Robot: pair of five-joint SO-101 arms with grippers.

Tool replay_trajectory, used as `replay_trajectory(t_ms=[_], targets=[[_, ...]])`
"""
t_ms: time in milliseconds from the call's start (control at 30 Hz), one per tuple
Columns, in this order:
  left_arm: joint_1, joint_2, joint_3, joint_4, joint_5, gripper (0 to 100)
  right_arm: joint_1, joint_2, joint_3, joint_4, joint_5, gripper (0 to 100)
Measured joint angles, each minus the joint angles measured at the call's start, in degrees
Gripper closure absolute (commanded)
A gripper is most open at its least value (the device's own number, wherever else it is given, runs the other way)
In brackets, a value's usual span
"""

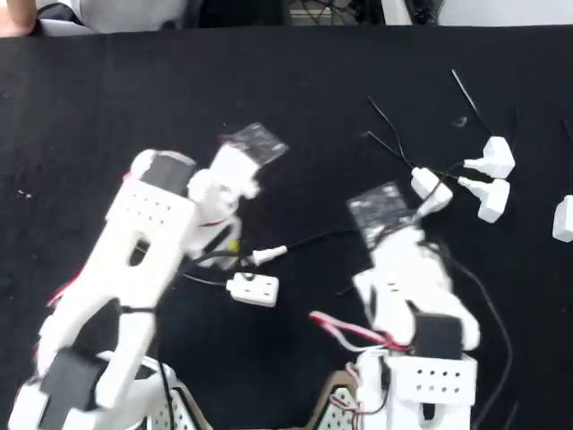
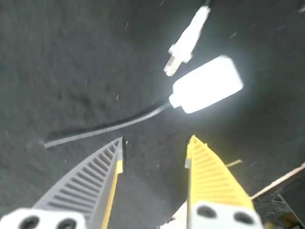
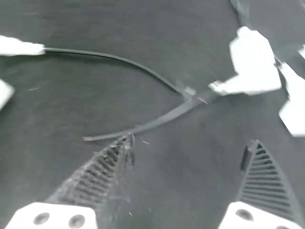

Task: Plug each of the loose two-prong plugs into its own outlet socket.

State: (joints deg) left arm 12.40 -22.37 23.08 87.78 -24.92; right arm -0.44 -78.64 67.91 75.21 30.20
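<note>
Out in the middle of the table (image 1: 107, 98), plug (image 1: 269, 253) lies just beside socket (image 1: 253, 288), not in. More plugs (image 1: 430, 186) sit loose near the right edge. Jaws are apart and empty on left gripper (image 2: 155, 140) and right gripper (image 3: 190, 143).

Left arm (image 1: 134, 260): was white with black motors.
Right arm (image 1: 412, 287): carried red and white cables.
Left tool (image 2: 156, 140): had grey and yellow ribbed fingers.

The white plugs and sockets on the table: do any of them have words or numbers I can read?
None can be read.
The outlet socket and the two-prong plug beside it look plain white.
The cluster of white connectors farther off shows no marks either.
The two grey speckled plates are too blurred to tell.
</note>
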Motion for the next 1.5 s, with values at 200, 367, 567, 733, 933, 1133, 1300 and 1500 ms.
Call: replay_trajectory(t_ms=[200, 367, 567, 733, 933, 1133, 1300, 1500], targets=[[-12.40, -12.48, 22.59, -12.40, -0.18, 79, -11.43, 2.55, 0.00, -4.40, -0.09, 65.6], [-20.22, -19.60, 36.22, -18.64, -0.26, 79, -16.70, 15.65, 0.00, -13.27, -2.90, 65.6], [-26.02, -21.45, 45.36, -24.70, -0.18, 79, -23.12, 26.55, 0.00, -23.47, -3.25, 65.6], [-29.54, -21.98, 50.55, -30.24, -0.26, 79, -23.82, 32.00, -0.44, -28.75, -0.44, 65.6], [-32.09, -22.07, 48.62, -32.00, 2.37, 79, -23.91, 45.54, -8.44, -29.80, -0.44, 65.6], [-29.36, -22.07, 42.90, -31.38, 9.23, 79, -26.90, 57.41, -13.19, -30.42, -1.85, 65.6], [-23.91, -22.07, 45.01, -34.64, 13.27, 79, -28.22, 62.42, -13.19, -35.08, -1.85, 65.6], [-22.15, -22.07, 52.92, -46.59, 15.65, 79, -28.13, 64.44, -14.51, -38.07, -0.97, 65.6]])
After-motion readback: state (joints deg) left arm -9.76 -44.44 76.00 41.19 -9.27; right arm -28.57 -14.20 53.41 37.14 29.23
